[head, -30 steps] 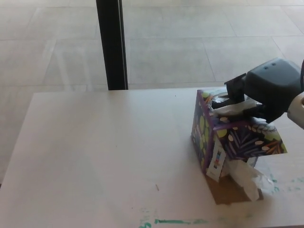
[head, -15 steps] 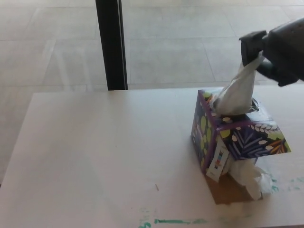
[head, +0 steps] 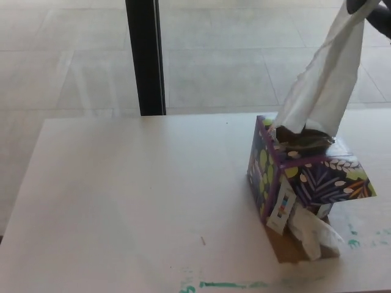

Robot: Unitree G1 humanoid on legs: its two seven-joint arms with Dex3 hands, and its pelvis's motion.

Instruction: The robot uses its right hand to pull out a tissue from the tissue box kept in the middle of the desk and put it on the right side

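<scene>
Right robot hand (head: 372,9) barely visible, upper right corner, pinching white tissue (head: 324,85). Tissue stretched tall, lower end at slot of purple leaf-print tissue box (head: 305,177), right-centre on counter (head: 122,201). Crumpled tissue (head: 314,235) below box.

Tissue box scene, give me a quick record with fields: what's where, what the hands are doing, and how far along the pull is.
tissue box: purple patterned box on the right part of the desk, standing flat, front flap sticking out
tissue: white sheet stretched upward, its lower end still at the box's top opening
right hand: only a dark sliver at the top right corner, at the tissue's upper end
left hand: not in view
loose tissue: crumpled white piece under the box's front edge
progress: tissue not yet free of the box
</scene>
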